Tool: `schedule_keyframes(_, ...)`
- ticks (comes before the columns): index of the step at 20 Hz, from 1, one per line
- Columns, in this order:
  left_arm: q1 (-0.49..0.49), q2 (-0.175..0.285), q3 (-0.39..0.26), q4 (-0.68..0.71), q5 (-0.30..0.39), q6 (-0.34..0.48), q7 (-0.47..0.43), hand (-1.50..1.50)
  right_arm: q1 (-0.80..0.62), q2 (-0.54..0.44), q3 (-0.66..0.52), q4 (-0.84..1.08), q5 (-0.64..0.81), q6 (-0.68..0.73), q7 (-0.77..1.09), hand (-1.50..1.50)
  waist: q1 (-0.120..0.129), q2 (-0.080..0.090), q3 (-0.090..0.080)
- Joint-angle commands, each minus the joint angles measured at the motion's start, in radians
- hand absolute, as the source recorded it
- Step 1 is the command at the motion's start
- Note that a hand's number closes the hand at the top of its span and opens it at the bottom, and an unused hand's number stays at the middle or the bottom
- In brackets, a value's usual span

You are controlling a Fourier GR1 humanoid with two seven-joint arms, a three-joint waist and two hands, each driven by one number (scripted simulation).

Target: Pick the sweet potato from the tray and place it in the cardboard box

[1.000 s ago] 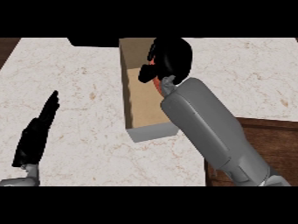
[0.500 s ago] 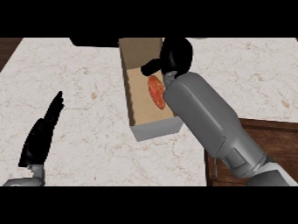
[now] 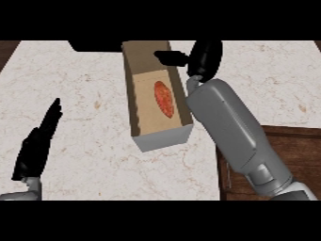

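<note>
My left hand [image 3: 37,146] rests open at the near left of the surface [image 3: 86,84]; the sweet potato [image 3: 164,98] lies inside the cardboard box [image 3: 163,139]. Beyond it my right hand [image 3: 204,56] hovers open, holding nothing; I judge a low pull-back could clip the box's wall and shove it.

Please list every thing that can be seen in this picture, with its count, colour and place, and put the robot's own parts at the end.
counter: one, white marble, fills most of the view
cardboard box: one, brown, open, middle of the counter
sweet potato: one, orange-red, inside the cardboard box
tray: one, black, far edge, left of the box, partly seen
wood surface: one, dark brown, lower right
right forearm: one, grey, right of the box
right hand: one, black, open, at the box's far right corner
left hand: one, black, open, resting at the left
</note>
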Motion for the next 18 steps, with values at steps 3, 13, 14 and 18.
schedule_keyframes(3, 0.0, 0.015, 0.028, -0.007, 0.015, -0.008, 0.019, 0.0, 0.162, -0.045, -0.071, -0.228, -0.047, -0.123, -0.082, -1.5, -0.037, -0.009, 0.0)
schedule_keyframes(13, 0.029, 0.024, 0.058, 0.013, 0.032, -0.017, -0.018, 0.0, 0.601, -0.249, -0.125, -0.819, -0.071, 0.018, 0.04, -1.5, -0.058, -0.014, -0.001)
schedule_keyframes(14, 0.049, 0.019, 0.043, -0.055, 0.023, -0.012, 0.028, 0.0, 0.654, -0.303, -0.155, -0.864, -0.119, 0.058, 0.018, -1.5, -0.05, -0.013, 0.0)
schedule_keyframes(18, 0.101, 0.011, 0.043, -0.043, 0.024, -0.014, -0.051, 0.0, 0.895, -0.383, -0.186, -1.063, -0.273, 0.152, -0.07, -1.5, -0.048, -0.011, 0.0)
